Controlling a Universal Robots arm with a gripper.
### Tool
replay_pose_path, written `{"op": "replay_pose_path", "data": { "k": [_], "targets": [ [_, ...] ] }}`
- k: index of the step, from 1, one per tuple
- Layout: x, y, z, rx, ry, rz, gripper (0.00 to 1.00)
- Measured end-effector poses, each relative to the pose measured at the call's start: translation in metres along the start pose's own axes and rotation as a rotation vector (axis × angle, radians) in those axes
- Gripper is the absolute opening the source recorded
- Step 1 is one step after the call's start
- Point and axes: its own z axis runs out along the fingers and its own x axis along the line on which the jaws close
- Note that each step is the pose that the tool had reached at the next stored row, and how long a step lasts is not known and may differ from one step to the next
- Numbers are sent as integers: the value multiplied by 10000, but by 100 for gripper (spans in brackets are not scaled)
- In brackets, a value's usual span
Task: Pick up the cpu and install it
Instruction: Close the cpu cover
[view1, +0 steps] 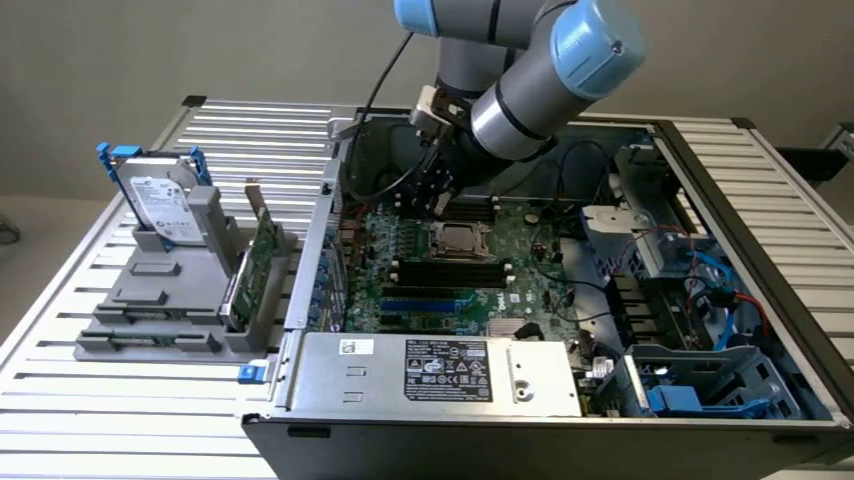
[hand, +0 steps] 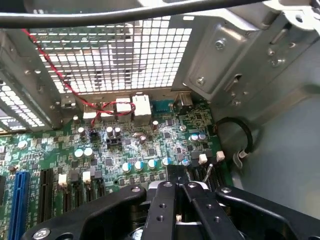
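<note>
The cpu (view1: 461, 240), a small silvery-beige square, lies flat inside the metal-framed socket (view1: 437, 246) on the green motherboard (view1: 534, 290) in the open computer case. My gripper (view1: 446, 198) hangs low inside the case, just behind the socket on its far side and close above the board. In the wrist view the black fingers (hand: 161, 205) meet at the gripper (hand: 178, 194), shut, with nothing visible between them. Below them are capacitors and connectors of the motherboard (hand: 125, 150).
A hard drive (view1: 166, 205) in a blue bracket stands on a grey rack (view1: 160, 300) left of the case, next to a green card (view1: 254, 265). The power supply (view1: 441, 370) fills the near side. A drive cage (view1: 661, 250) and cables crowd the exterior view's right. A perforated case wall (hand: 115, 55) is close ahead.
</note>
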Motion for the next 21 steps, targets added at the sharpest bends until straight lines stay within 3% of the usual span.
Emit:
{"op": "replay_pose_path", "data": {
  "k": [2, 6, 9, 12, 16, 21],
  "targets": [
    [0, 0, 0, 11, -117, 198, 11],
    [0, 0, 0, 97, -401, 650, 11],
    [1, 4, 3, 115, -506, 828, 11],
    [3, 11, 10, 69, -521, 935, 11],
    [9, 31, 24, -102, -426, 1042, 11],
    [19, 72, 48, -77, -437, 1145, 11]
  ]
}}
